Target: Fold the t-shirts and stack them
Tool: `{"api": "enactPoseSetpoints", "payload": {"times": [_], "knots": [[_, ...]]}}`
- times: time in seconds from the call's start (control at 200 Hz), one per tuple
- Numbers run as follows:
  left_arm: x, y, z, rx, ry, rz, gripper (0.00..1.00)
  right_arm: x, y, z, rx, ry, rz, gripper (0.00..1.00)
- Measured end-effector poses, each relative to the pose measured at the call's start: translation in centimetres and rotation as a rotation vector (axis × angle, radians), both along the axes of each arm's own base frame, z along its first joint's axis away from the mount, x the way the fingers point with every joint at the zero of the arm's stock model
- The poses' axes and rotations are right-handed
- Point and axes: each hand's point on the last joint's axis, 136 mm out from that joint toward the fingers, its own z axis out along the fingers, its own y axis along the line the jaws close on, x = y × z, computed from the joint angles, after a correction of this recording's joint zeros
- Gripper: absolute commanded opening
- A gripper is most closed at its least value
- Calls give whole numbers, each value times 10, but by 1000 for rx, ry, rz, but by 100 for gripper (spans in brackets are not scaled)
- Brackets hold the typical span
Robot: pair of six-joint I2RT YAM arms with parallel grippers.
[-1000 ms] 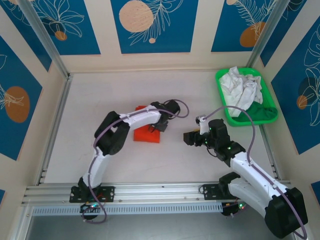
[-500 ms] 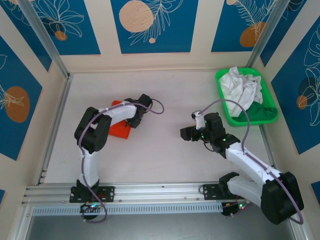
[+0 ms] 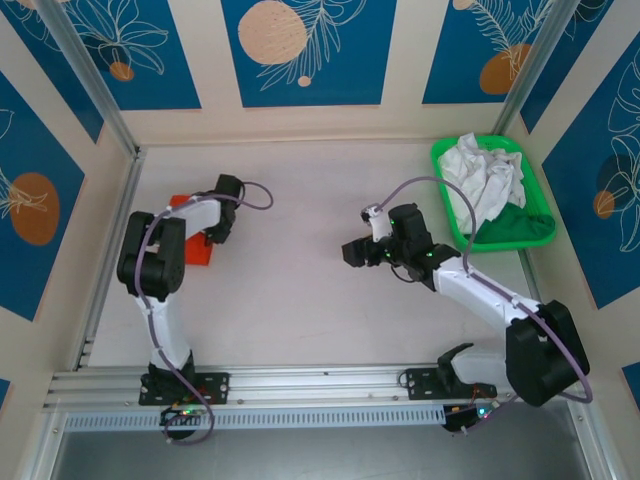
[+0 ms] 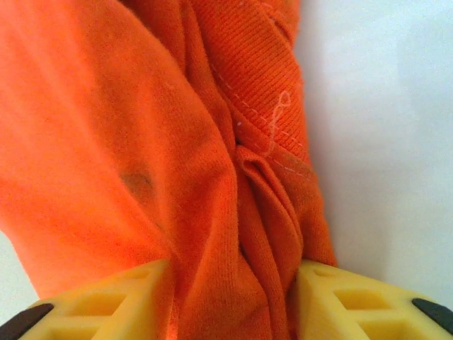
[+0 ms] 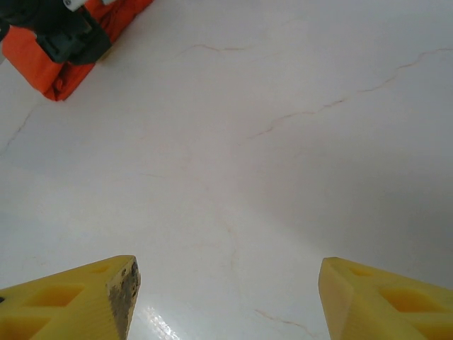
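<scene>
The folded orange-red t-shirt (image 3: 193, 250) lies at the table's left side, partly under my left arm. My left gripper (image 3: 212, 238) is part open on it. In the left wrist view the bunched orange-red t-shirt (image 4: 212, 177) fills the gap of the left gripper (image 4: 233, 304), touching both yellow fingers (image 4: 106, 301). The white t-shirt (image 3: 482, 175) lies crumpled in the green tray (image 3: 520, 228) at the back right. My right gripper (image 3: 350, 252) hovers open over the middle of the table. In the right wrist view the right gripper (image 5: 226, 297) holds nothing, and the orange-red t-shirt (image 5: 56, 71) lies far off at top left.
The pale table (image 3: 300, 300) is walled at the back and both sides. A metal rail (image 3: 300, 385) runs along the near edge by the arm bases. A grey cable (image 3: 420, 185) loops above my right wrist, close to the tray.
My left gripper has dragged the orange-red t-shirt from the table's middle to the far left. My right gripper has shifted left and slightly away from me, still open.
</scene>
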Motion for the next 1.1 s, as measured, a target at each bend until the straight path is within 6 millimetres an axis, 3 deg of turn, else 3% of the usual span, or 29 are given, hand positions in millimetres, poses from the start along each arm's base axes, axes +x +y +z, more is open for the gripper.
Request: {"api": "enactPoseSetpoints", "payload": {"times": [0.265, 0.515, 0.58, 0.69, 0.85, 0.995, 1.1], "knots": [[-1, 66, 0, -34, -38, 151, 48, 16, 37, -9, -15, 40, 69, 69], [-4, 101, 3, -37, -67, 239, 51, 17, 76, -11, -24, 36, 144, 70], [-5, 105, 4, -39, -73, 254, 55, 16, 82, -14, -28, 39, 155, 71], [-4, 106, 5, -49, -98, 285, 73, 14, 85, -20, -39, 45, 160, 71], [1, 88, 27, -87, -200, 283, 100, 20, 84, -18, -44, 22, 138, 71], [8, 37, 57, -143, -320, 185, 100, 29, 79, -17, -45, -3, 101, 72], [9, -7, 74, -244, -408, 79, 100, 34, 62, -20, -58, -18, 46, 74]]}}
